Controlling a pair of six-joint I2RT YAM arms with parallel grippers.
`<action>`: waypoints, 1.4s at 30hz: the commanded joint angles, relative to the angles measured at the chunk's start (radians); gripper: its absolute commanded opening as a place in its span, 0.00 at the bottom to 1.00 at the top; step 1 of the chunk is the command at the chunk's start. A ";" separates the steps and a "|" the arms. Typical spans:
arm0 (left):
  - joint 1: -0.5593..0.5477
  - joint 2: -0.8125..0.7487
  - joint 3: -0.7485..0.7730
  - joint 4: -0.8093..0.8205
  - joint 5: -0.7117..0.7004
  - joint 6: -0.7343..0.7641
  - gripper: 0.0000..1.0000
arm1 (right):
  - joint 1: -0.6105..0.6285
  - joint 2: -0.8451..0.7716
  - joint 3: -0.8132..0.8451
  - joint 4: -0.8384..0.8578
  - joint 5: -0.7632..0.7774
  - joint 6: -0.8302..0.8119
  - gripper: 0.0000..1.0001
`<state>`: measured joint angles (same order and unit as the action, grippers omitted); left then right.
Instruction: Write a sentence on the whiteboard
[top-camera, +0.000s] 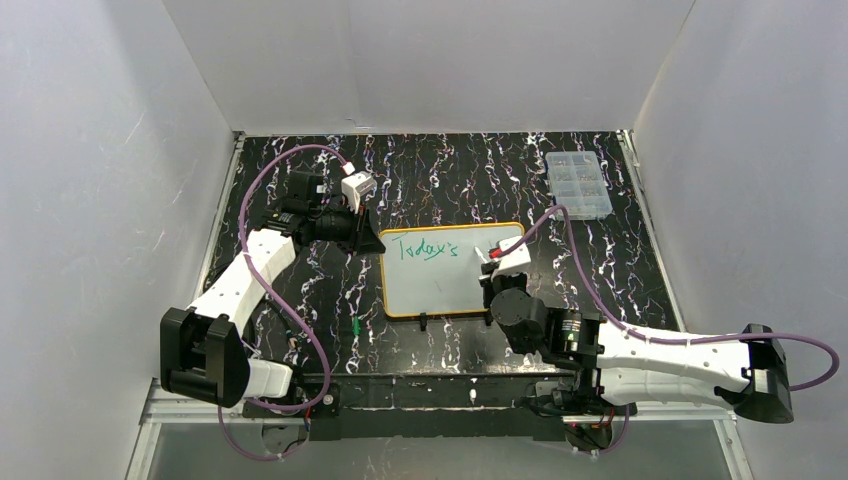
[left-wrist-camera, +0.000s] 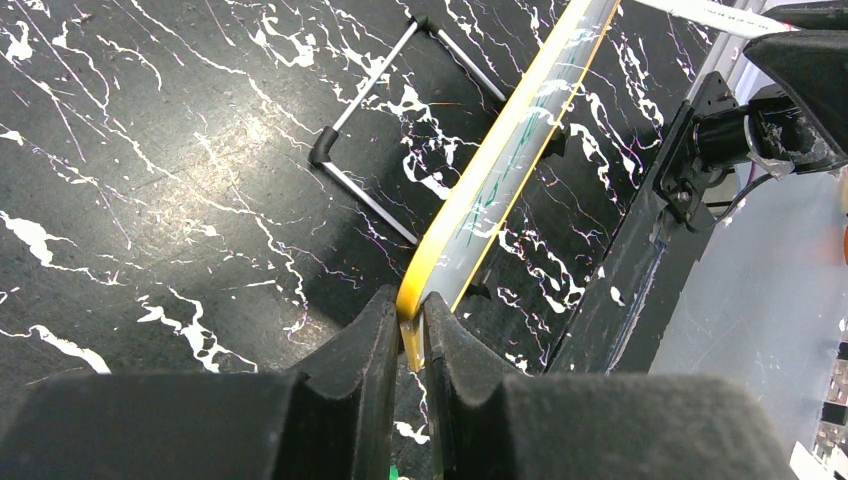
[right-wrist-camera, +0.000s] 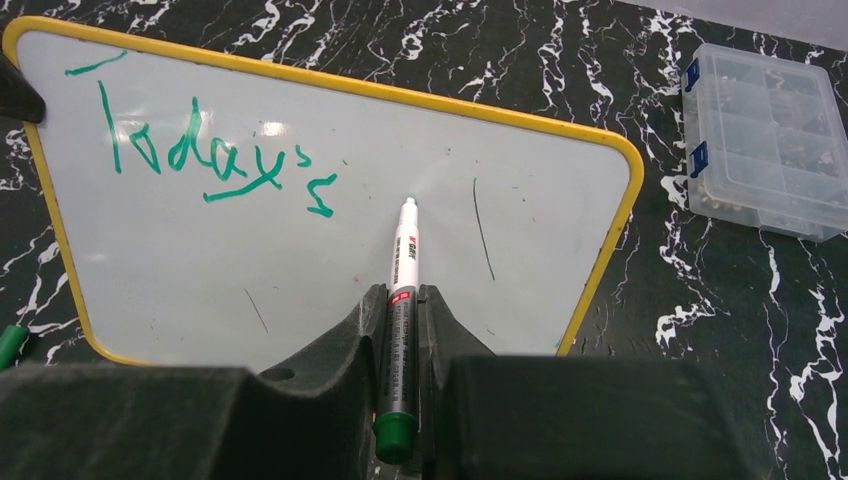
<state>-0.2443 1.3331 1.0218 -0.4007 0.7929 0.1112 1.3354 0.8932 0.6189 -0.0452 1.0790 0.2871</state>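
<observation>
The whiteboard (top-camera: 440, 285), white with a yellow-orange frame, stands tilted on the black marbled table and carries green writing "Today's" (right-wrist-camera: 195, 155) along its top left. My left gripper (left-wrist-camera: 408, 325) is shut on the whiteboard's yellow edge (left-wrist-camera: 470, 210) at its upper left corner (top-camera: 380, 243). A white marker with a green end (right-wrist-camera: 400, 330) sits in my right gripper (right-wrist-camera: 402, 298), which is shut on it. The marker's tip (right-wrist-camera: 409, 204) rests at or just off the white surface, right of the final "s". In the top view the right gripper (top-camera: 497, 262) hangs over the board's right part.
A clear compartmented plastic box (top-camera: 578, 183) lies at the back right, seen too in the right wrist view (right-wrist-camera: 765, 140). A small green cap (top-camera: 356, 326) lies on the table left of the board. The board's wire stand (left-wrist-camera: 380, 120) props it from behind.
</observation>
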 joint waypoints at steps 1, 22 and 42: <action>0.007 -0.040 0.000 0.007 -0.008 0.013 0.00 | -0.001 0.000 0.010 0.081 0.022 -0.031 0.01; 0.007 -0.045 0.000 0.005 -0.010 0.013 0.00 | -0.001 0.010 0.003 -0.058 -0.036 0.090 0.01; 0.007 -0.041 0.001 0.005 -0.011 0.013 0.00 | -0.001 -0.010 0.020 0.022 0.049 0.005 0.01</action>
<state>-0.2443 1.3331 1.0218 -0.4004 0.7921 0.1112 1.3365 0.8955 0.6189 -0.0952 1.0607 0.3359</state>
